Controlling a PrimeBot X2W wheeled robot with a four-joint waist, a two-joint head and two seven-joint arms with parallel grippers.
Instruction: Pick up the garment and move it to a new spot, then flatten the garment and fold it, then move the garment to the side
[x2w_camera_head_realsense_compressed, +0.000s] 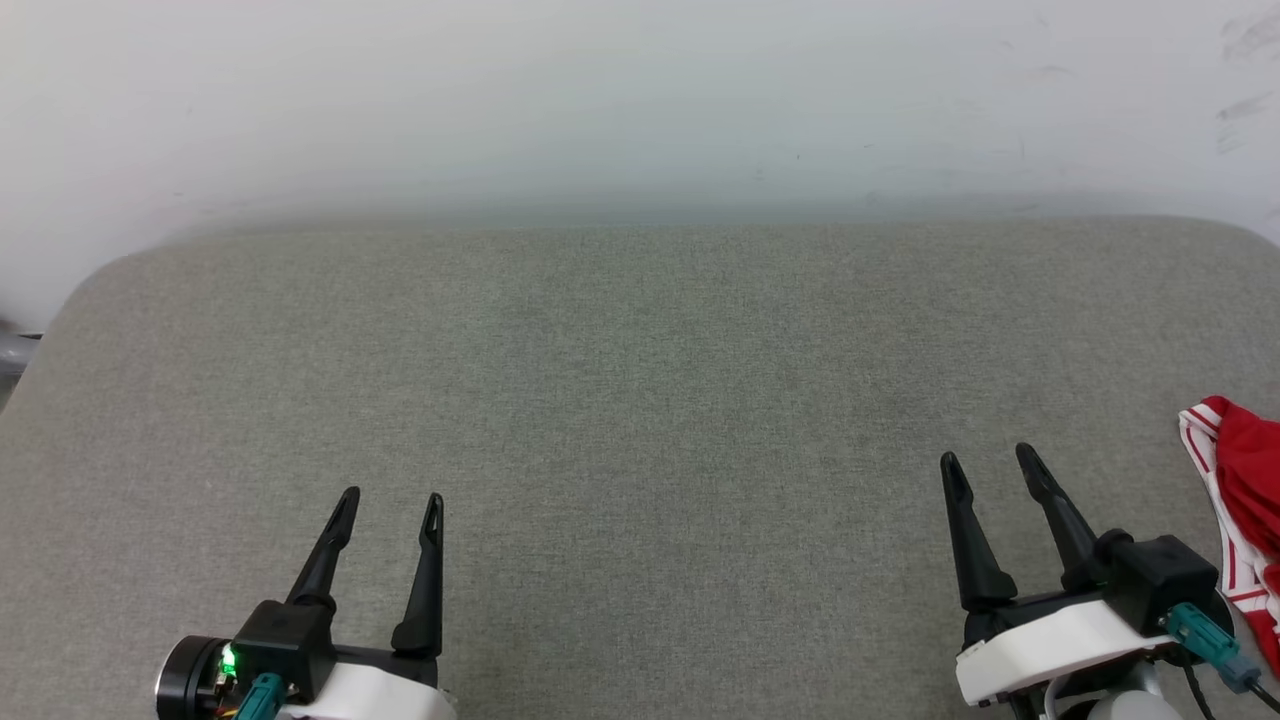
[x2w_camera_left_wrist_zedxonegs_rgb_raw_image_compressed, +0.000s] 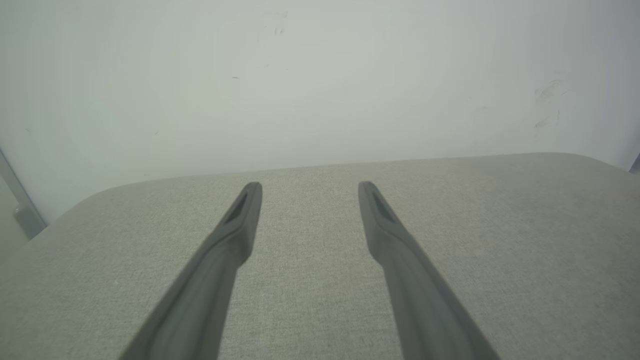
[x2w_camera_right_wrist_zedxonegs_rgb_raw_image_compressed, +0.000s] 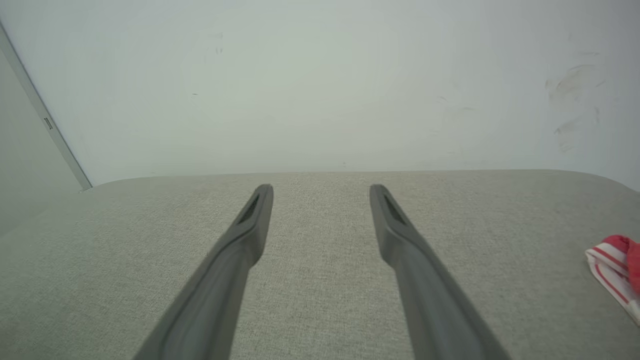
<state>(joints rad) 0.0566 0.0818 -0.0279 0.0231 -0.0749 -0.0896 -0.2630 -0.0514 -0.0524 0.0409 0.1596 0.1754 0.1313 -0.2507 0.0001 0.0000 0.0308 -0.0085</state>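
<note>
Where the garment lies: red jersey T-shirt with striped trim (x2w_camera_head_realsense_compressed: 1250, 460), right edge of grey fabric bench (x2w_camera_head_realsense_compressed: 640, 400).
Nearer arm: right gripper (x2w_camera_head_realsense_compressed: 987, 456), fingers apart, just beside it.
Left gripper (x2w_camera_head_realsense_compressed: 391, 496): fingers apart, well away.

No legible text, label, brand, number or sign appears on any surface in these views.
</note>
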